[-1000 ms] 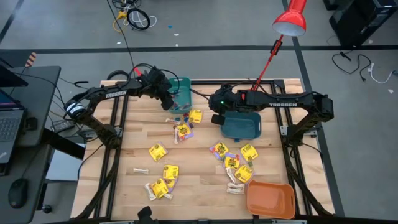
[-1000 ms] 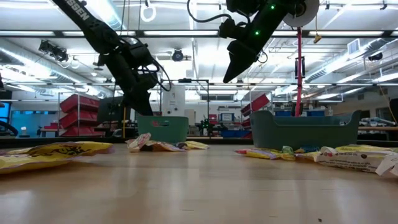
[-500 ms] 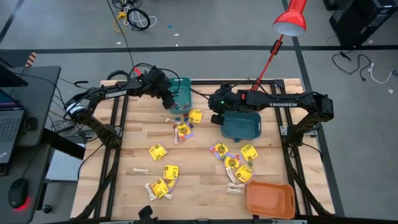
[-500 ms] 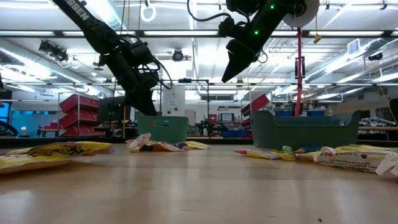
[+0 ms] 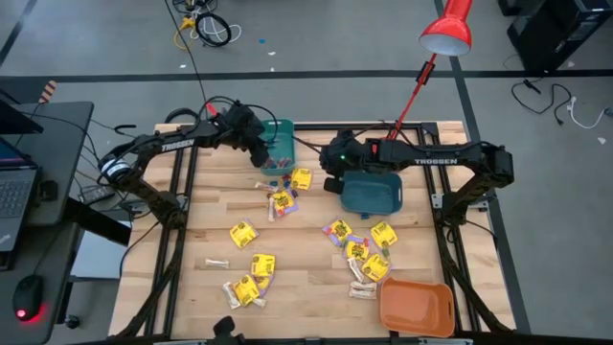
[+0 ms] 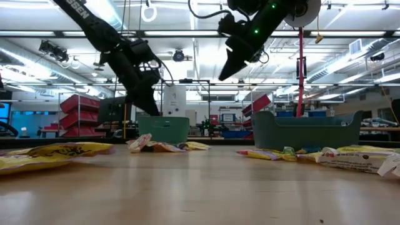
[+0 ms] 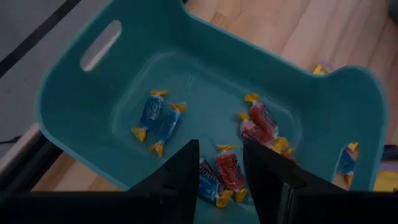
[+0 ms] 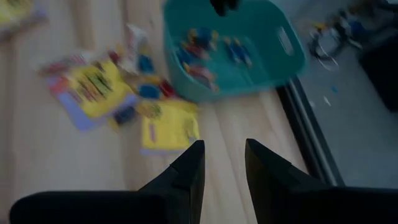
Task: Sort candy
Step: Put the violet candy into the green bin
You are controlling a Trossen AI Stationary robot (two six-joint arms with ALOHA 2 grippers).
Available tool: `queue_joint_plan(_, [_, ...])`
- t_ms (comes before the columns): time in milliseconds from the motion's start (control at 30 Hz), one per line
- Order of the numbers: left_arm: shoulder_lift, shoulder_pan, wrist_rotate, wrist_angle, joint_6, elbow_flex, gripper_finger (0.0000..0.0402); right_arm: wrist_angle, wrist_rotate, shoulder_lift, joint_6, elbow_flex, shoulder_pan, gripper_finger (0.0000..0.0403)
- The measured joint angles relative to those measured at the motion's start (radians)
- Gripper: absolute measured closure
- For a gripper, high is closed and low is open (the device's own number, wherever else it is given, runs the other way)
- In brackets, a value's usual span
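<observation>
Pale butcher-block wood forms the tabletop [image 5: 306, 278], ringed by a dark metal frame, with a red lamp [image 5: 446, 29] leaning in from the far edge. At the far left of the table sits a light teal bin [image 5: 283, 137], and the left gripper [image 5: 263, 155] hangs over its near-left rim. In the left wrist view its fingers [image 7: 180, 177] stand apart with nothing between them, and below them blue and red wrapped sweets [image 7: 158, 118] lie on the bin's floor [image 7: 99, 106]. The right gripper [image 5: 330, 182] hovers above the table between the light teal bin and a darker teal bin [image 5: 372, 194] just beside it; its fingers [image 8: 186, 171] show a gap and grasp nothing. Beneath it lies a square yellow packet [image 8: 169, 127], with small blue and red pieces scattered against the bin's outer wall. More yellow packets [image 5: 242, 233] are spread over the middle and near part of the table, along with pale stick-shaped pieces [image 5: 216, 262]. An orange bin [image 5: 416, 307] rests at the near right corner.
</observation>
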Motion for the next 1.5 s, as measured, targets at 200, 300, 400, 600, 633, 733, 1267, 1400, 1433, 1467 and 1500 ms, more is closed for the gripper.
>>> queue_joint_plan(200, [-0.092, -0.003, 0.044, 0.009, 0.008, 0.046, 0.0274, 0.277, -0.108, 0.000, -0.032, -0.130, 0.000, 0.0302])
queue_joint_plan(300, [-0.155, -0.013, 0.107, 0.026, 0.032, 0.047, 0.0274, 0.425, -0.146, 0.001, -0.030, -0.201, 0.002, 0.0302])
queue_joint_plan(400, [-0.212, -0.036, 0.140, 0.027, 0.053, 0.047, 0.0274, 0.542, -0.157, 0.001, -0.030, -0.250, 0.011, 0.0302])
queue_joint_plan(600, [-0.312, -0.104, 0.167, 0.017, 0.057, 0.043, 0.0274, 0.594, -0.157, 0.001, -0.026, -0.263, 0.033, 0.0302])
queue_joint_plan(633, [-0.327, -0.116, 0.167, 0.016, 0.057, 0.043, 0.0274, 0.598, -0.157, 0.001, -0.026, -0.263, 0.036, 0.0302])
queue_joint_plan(733, [-0.373, -0.147, 0.167, 0.016, 0.067, 0.043, 0.0274, 0.630, -0.157, 0.001, -0.026, -0.263, 0.047, 0.0302])
queue_joint_plan(1267, [-0.645, -0.166, 0.148, -0.123, 0.085, 0.043, 0.0274, 0.738, -0.138, 0.001, -0.023, -0.262, 0.066, 0.0302])
queue_joint_plan(1400, [-0.683, -0.166, 0.148, -0.148, 0.085, 0.042, 0.0274, 0.754, -0.137, 0.001, -0.023, -0.262, 0.068, 0.0302])
queue_joint_plan(1433, [-0.689, -0.166, 0.148, -0.149, 0.085, 0.042, 0.0274, 0.757, -0.137, 0.001, -0.023, -0.262, 0.068, 0.0302])
queue_joint_plan(1467, [-0.694, -0.166, 0.148, -0.149, 0.085, 0.042, 0.0274, 0.760, -0.137, 0.001, -0.023, -0.262, 0.068, 0.0302])
queue_joint_plan(1500, [-0.697, -0.166, 0.148, -0.149, 0.085, 0.042, 0.0274, 0.766, -0.137, 0.001, -0.024, -0.262, 0.068, 0.0302])
